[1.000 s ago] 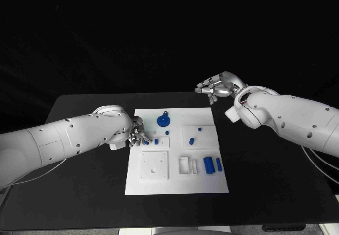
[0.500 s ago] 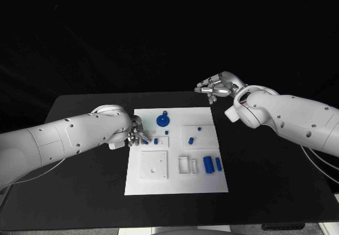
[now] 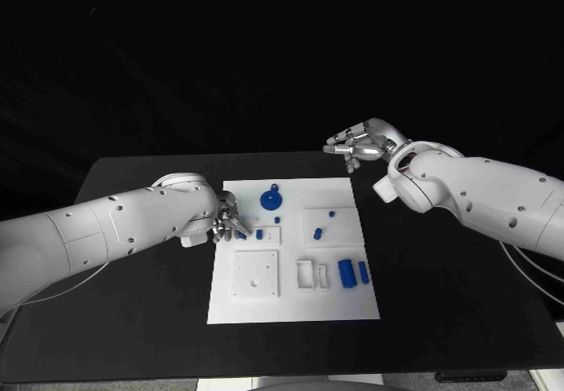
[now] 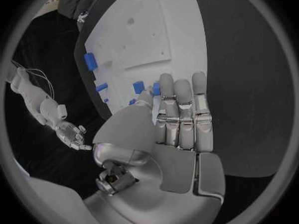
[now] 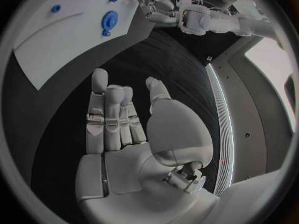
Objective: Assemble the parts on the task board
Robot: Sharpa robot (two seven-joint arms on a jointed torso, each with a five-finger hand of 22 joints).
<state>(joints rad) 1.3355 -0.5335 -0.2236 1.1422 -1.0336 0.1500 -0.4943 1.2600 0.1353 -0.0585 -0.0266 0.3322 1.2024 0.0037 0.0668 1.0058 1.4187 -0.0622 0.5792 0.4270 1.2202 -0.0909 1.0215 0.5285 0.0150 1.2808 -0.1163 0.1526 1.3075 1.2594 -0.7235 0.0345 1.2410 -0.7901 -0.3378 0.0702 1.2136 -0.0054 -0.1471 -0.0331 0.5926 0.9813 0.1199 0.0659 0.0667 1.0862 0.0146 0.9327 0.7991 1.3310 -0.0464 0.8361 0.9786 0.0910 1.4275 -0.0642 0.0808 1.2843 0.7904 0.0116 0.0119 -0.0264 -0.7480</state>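
The white board [image 3: 294, 248] lies flat in the middle of the black tabletop [image 3: 129, 326], its long sides running from the far edge toward the near edge.

The left hand [image 3: 226, 223] is down at the board's left edge, in its far half. Its fingertips [image 4: 167, 79] are straight and close together, touching a short blue peg [image 3: 242, 235] that sits in a small raised block; a second peg [image 3: 260, 235] stands just beside it in the same block. Whether the hand actually pinches the peg or only touches it cannot be told.

The right hand [image 3: 362, 143] hangs above the tabletop's far edge, beyond the board's far right corner and clear of everything. Its fingers [image 5: 106, 114] are loosely bent and apart, with nothing in them.

On the board, a blue gear [image 3: 271, 199] lies near the far edge, with a small blue piece [image 3: 277, 220] just on its near side. A square block [image 3: 332, 226] on the right carries two small blue pieces. A larger square block [image 3: 257, 274] with holes sits toward the near left. Near the right edge lie two blue cylinders [image 3: 348, 274], side by side, next to a narrow white slotted piece [image 3: 306, 275].
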